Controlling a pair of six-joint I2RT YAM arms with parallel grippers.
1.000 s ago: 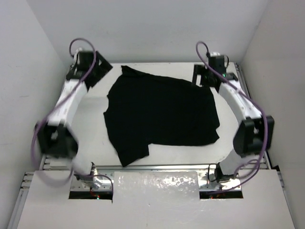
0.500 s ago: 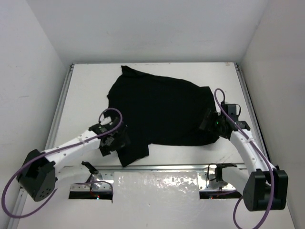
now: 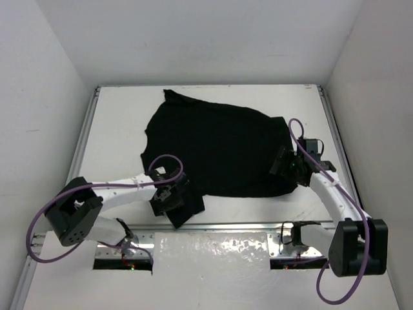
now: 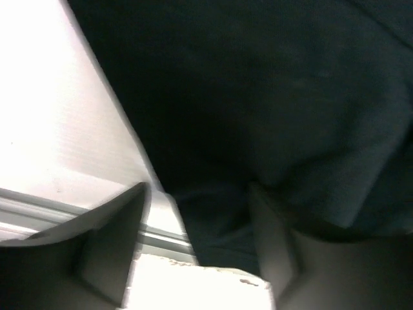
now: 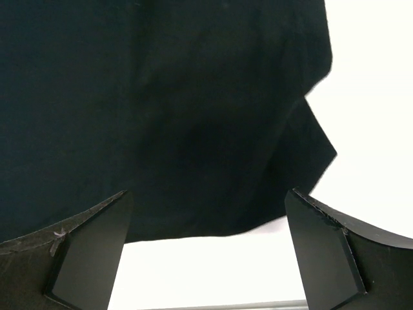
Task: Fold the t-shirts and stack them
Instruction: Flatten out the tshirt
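One black t-shirt [image 3: 219, 148] is seen spread on the white tabletop [image 3: 116, 129], approx. mid-surface, unfolded and a bit rumpled. A pointed bit of cloth is stuck out at the far-left corner. A flap is extended at the near-left, almost to the metal rail [image 3: 245, 226] along the near edge. A strip of bare tabletop is left btwn the shirt's right side and the right edge.

L side: the left arm [image 3: 119, 190] is laid low across the near-left of the tabletop, its wrist end placed at the near-left flap. The left fingers [image 4: 113, 248] are held apart. In the wrist view one finger is seen above bare tabletop and rail and the other above dark cloth, w/ the shirt's edge run btwn them. Whether the cloth is touched can't be told.

R side: the right arm [image 3: 335, 194] is bent in from the near-right, its wrist end placed at the shirt's near-right corner. The right fingers [image 5: 87, 248] are spread wide. In the wrist view the hem and corner are framed btwn them, w/ white tabletop shown below the hem and to one side. Nothing is clamped; contact w/ the cloth can't be told.

Plain white walls [image 3: 193, 39] are set round three sides.
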